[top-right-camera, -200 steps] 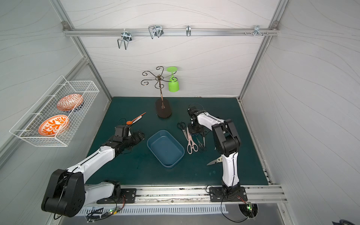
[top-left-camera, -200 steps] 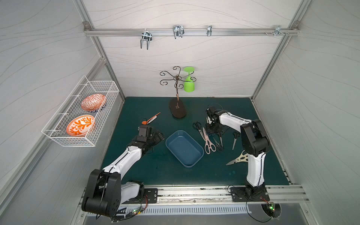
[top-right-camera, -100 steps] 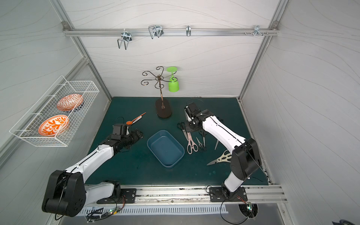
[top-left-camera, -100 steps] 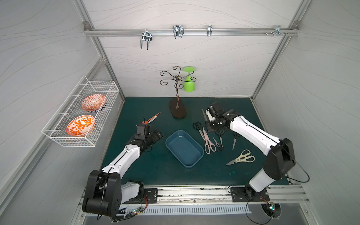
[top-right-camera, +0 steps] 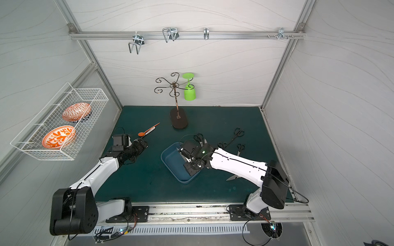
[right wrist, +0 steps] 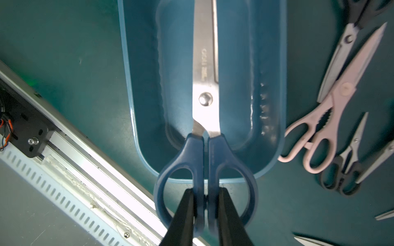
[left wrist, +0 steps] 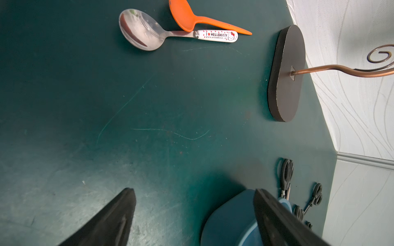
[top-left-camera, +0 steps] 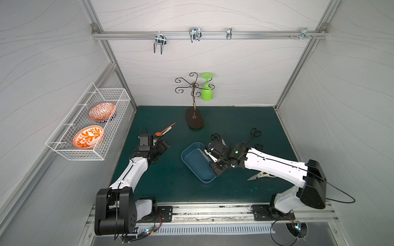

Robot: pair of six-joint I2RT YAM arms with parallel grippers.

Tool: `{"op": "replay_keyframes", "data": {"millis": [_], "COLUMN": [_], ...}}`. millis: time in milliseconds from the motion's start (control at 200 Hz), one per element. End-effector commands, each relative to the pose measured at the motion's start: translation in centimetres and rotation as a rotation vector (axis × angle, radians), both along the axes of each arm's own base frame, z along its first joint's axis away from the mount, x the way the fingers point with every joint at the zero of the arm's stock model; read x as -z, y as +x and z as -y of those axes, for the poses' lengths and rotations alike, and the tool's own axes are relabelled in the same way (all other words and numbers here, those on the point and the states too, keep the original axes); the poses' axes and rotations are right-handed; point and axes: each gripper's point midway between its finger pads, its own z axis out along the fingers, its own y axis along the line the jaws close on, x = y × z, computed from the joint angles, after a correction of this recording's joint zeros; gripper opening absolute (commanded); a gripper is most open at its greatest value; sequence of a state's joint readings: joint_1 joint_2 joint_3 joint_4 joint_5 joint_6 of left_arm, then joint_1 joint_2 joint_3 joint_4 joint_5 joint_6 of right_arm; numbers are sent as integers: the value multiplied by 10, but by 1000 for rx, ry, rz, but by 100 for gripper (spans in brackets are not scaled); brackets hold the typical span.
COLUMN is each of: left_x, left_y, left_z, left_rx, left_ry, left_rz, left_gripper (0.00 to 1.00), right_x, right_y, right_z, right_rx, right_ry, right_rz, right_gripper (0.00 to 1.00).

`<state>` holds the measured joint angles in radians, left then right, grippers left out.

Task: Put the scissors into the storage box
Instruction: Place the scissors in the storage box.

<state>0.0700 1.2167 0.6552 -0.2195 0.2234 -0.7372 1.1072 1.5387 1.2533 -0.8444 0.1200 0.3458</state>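
One blue scissors (right wrist: 205,100) pinched by handles in right end effector (right wrist: 205,191) over storage box (right wrist: 142,85); left end effector (left wrist: 194,190) spread wide, empty.

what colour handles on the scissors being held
Dark blue, on the steel-bladed scissors; clearest in right wrist view.

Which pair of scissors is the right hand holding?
The blue-handled pair: the right hand pinches its handles, blades over the storage box; the pink pair and the others lie on the mat.
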Motion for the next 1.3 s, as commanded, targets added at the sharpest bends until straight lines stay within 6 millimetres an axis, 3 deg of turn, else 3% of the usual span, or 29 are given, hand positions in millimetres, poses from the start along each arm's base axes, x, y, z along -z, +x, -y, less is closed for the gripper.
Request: {"op": "replay_keyframes", "data": {"millis": [0,235,465,605,830,960,1050,1170,1295], "left_x": [-15,-14,-14,-13,-12,-11,-11,-12,-12], "left_y": [13,14,14,14,13,12,12,13,13], "left_z": [1,3,3,3,3,3,3,4,4], "left_rx": [15,15,11,11,9,7,8,10,13], "left_ry": [-5,-20,-24,-30,-33,-34,-32,-34,-35], "left_rz": [49,50,52,52,48,44,44,47,47], "left_gripper": [91,91,91,91,91,91,91,91,91], "right_x": [15,42,78,89,99,94,81,45,5], "right_y": [2,17,16,16,17,19,21,28,49], "right_z": [-13,-31,-42,-44,-44,-44,-45,-45,-32], "right_rx": [7,1,-5,-13,-10,-8,0,38,112], "right_ry": [-22,-91,-153,-169,-204,-198,-175,-87,10], "right_rz": [-7,-1,-66,-75,-86,-70,-60,-58,-39], "right_gripper": [12,12,13,15,30,43,46,46,46]}}
